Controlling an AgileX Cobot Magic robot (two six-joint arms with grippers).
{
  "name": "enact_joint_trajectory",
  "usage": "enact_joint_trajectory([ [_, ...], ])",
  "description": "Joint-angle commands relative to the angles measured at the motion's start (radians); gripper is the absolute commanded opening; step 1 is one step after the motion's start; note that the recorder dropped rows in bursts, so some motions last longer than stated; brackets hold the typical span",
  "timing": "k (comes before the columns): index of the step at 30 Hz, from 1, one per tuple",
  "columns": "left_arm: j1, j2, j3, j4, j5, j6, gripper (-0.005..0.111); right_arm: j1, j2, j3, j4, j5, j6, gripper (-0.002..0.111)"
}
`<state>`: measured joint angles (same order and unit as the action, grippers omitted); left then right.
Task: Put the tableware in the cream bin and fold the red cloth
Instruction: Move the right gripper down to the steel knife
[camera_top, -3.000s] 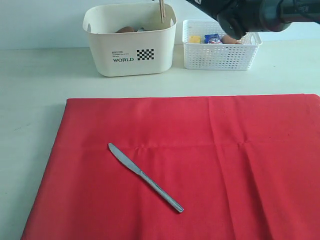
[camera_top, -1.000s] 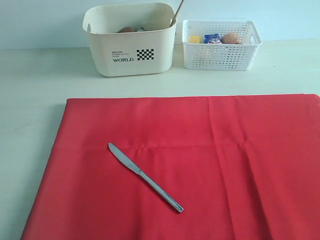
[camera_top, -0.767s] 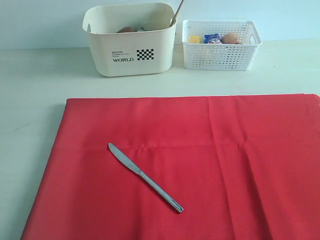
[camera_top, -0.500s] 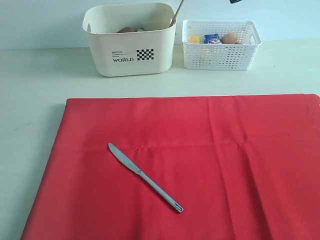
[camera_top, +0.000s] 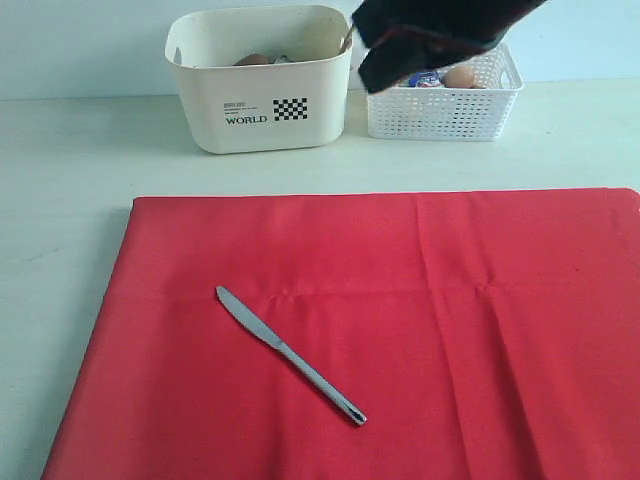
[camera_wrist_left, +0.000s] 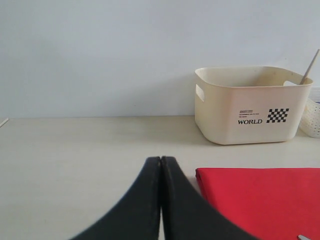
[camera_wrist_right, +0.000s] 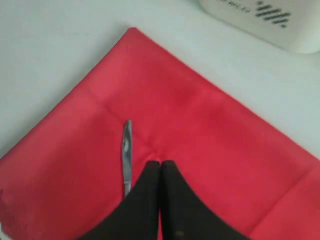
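Observation:
The red cloth (camera_top: 380, 330) lies spread flat over the table front, with a silver table knife (camera_top: 290, 355) lying diagonally on its left half. The cream bin (camera_top: 262, 85) stands at the back with a brown plate edge and a wooden chopstick (camera_top: 347, 40) sticking out. My right gripper (camera_top: 375, 70) hangs high in front of the bins, shut and empty; its wrist view shows the knife (camera_wrist_right: 127, 155) on the cloth (camera_wrist_right: 210, 140) below the tips (camera_wrist_right: 160, 163). My left gripper (camera_wrist_left: 160, 159) is shut and empty, high over bare table left of the cloth (camera_wrist_left: 260, 200), facing the bin (camera_wrist_left: 247, 105).
A white lattice basket (camera_top: 445, 100) holding toy foods stands right of the cream bin, partly hidden by my right arm. Bare pale table (camera_top: 70, 200) runs left of the cloth and between cloth and bins. A pale wall (camera_wrist_left: 100, 50) rises behind.
My right arm, almost out of view half a second ago, has come down into the exterior view in front of the two bins. Knife, cloth and bins have not moved.

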<state>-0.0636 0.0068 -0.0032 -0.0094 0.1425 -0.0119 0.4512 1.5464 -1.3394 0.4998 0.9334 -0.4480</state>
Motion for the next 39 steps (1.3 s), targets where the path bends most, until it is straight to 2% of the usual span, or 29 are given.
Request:
enact_joint_trajectory([
  [1,-0.008,-0.007,0.003,-0.012,-0.002,-0.003,0.001,0.101,0.02,0.059,0.011,-0.034,-0.022,0.0],
  [9,-0.008,-0.007,0.003,-0.012,-0.002,-0.003,0.001,0.249,0.137,0.1,-0.004,-0.088,-0.022,0.0],
  [18,-0.008,-0.007,0.003,-0.012,-0.002,-0.003,0.001,0.351,0.308,0.1,-0.093,-0.116,-0.019,0.0],
  [28,-0.008,-0.007,0.003,-0.012,-0.002,-0.003,0.001,0.362,0.436,0.1,-0.14,-0.159,0.011,0.0],
  [33,-0.008,-0.007,0.003,-0.012,-0.002,-0.003,0.001,0.362,0.466,0.1,-0.118,-0.205,0.136,0.0],
  [35,-0.008,-0.007,0.003,-0.012,-0.002,-0.003,0.001,0.362,0.473,0.1,-0.122,-0.223,0.14,0.005],
  [39,-0.008,-0.007,0.003,-0.012,-0.002,-0.003,0.001,0.362,0.475,0.1,-0.145,-0.253,0.148,0.023],
])
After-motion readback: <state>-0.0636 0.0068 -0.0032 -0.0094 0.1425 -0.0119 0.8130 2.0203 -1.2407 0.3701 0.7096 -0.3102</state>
